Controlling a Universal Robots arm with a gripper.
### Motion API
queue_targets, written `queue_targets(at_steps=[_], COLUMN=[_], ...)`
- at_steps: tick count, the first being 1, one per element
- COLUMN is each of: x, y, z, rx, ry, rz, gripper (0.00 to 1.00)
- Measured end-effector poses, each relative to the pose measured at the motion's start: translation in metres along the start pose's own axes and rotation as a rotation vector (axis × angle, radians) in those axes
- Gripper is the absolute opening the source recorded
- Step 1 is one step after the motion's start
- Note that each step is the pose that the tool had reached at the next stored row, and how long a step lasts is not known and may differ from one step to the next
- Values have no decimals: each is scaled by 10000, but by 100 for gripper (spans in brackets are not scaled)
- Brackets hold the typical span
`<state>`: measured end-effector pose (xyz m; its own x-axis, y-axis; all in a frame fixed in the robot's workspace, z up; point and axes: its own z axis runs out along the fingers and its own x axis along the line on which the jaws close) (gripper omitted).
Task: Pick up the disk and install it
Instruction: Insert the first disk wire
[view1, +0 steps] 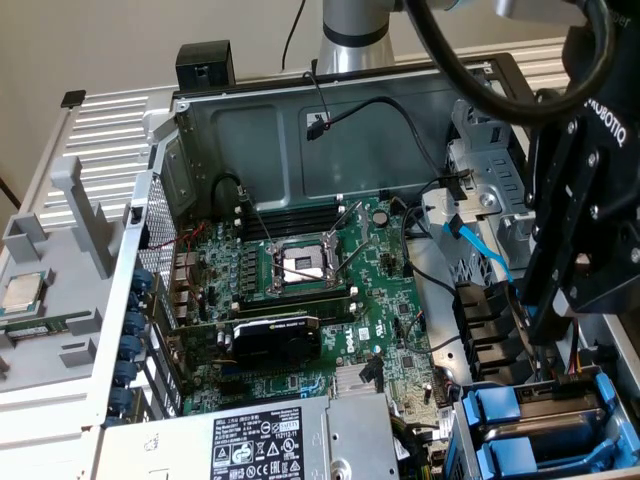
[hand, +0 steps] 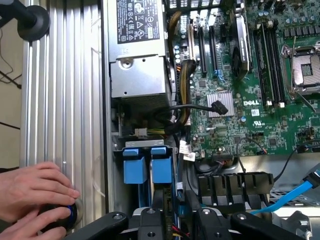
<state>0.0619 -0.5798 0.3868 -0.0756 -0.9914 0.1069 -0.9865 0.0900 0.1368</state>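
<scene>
The claw (hand: 174, 202) hangs part-spread and empty just above the bay (hand: 118, 165), likely because the disk (hand: 160, 170) already sits slotted there beside its twin (hand: 134, 167).

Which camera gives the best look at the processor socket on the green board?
The exterior view: the processor socket sits whole, mid-board. The wrist view shows the processor socket partly cut off by the frame.

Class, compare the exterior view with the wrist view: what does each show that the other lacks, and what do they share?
Exterior view adds: a loose processor chip at that view's left, and the arm's silver column. Wrist view adds: a person's hands on a blue-ringed button. Shared: the motherboard, grey power supply, blue drive carriers and blue cable.
</scene>
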Motion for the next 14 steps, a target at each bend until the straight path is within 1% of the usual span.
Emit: queue_targets(at_steps=[1, 5, 10, 14], x=[-1, -5, -15, -35], y=[-6, -29, -34, -36], z=[5, 24, 56, 71], rx=[-20, -72, -146, -159], ry=[-1, 2, 8, 10], rz=[-2, -8, -13, -15], gripper=[31, 31, 31, 31])
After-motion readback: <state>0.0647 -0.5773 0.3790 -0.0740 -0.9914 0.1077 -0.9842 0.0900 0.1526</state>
